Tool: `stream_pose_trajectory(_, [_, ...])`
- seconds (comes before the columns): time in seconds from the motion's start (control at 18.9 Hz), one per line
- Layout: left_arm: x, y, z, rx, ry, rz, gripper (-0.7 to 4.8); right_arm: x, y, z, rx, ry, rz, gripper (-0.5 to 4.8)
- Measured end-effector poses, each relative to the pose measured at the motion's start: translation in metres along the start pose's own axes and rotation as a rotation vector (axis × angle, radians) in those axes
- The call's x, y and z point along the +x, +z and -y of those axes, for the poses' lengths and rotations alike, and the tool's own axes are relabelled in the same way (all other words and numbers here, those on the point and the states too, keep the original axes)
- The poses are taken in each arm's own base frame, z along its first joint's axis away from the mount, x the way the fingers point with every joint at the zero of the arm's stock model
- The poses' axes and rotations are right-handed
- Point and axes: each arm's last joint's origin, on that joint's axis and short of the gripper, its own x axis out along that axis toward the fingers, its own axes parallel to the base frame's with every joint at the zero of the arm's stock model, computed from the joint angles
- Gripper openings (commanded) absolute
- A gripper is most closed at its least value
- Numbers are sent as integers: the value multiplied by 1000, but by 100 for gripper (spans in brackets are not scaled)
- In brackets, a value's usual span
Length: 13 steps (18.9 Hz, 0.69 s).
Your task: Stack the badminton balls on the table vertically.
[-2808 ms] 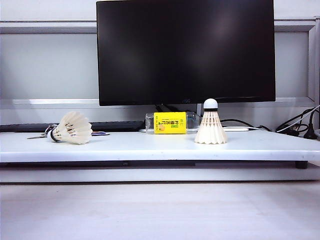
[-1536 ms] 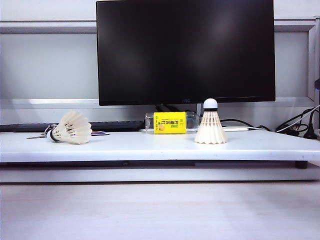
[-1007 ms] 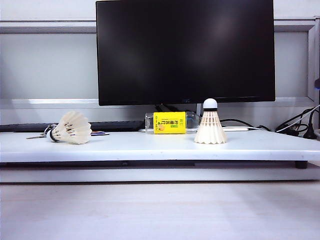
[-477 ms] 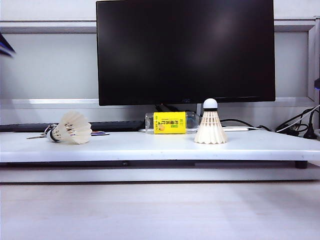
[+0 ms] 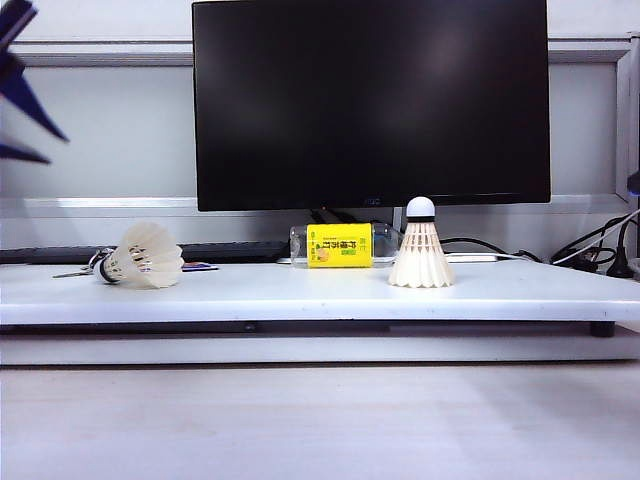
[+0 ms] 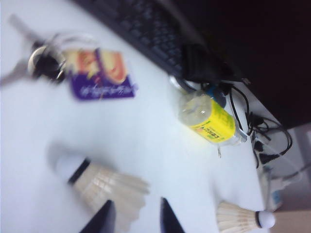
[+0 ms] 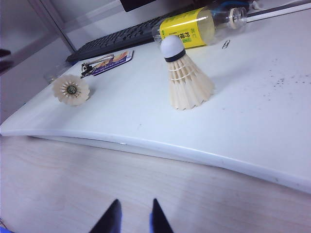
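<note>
Two cream-white badminton balls rest on the white table [image 5: 300,296]. One lies on its side at the left [image 5: 146,256] [image 6: 104,187] [image 7: 71,90]. The other stands upright on its skirt at the right, cork tip up [image 5: 421,250] [image 7: 185,77] [image 6: 241,218]. My left gripper [image 5: 50,148] [image 6: 135,217] is a blur at the top left of the exterior view. It hangs above the lying ball, open, with nothing between its fingers. My right gripper [image 7: 135,213] is open and empty over the wooden desk, in front of the table's front edge.
A black monitor [image 5: 370,100] stands behind the table. A yellow-labelled bottle [image 5: 340,245] [image 6: 211,119] lies under it. Keys [image 6: 39,63], a purple card [image 6: 99,77] and a black keyboard [image 6: 141,29] sit behind the lying ball. Cables [image 5: 590,250] trail at the right.
My left gripper has swung into the exterior view at the top left and risen, blurred with motion. Both badminton balls stay where they were.
</note>
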Motion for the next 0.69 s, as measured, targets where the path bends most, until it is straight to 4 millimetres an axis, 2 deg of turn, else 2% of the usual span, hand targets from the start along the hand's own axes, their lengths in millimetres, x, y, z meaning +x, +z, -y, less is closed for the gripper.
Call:
stream_pose_trajectory(0.11, [-1, 2, 4, 122, -29, -12, 153, 0, 0, 0, 0, 0, 0, 84])
stream_pose_trajectory(0.26, [-1, -1, 5, 456, -120, -75, 153, 0, 0, 0, 0, 0, 0, 84])
stream_pose_trajectory(0.69, [-1, -2, 3, 894, -119, -63, 153, 0, 0, 0, 2, -1, -3, 84])
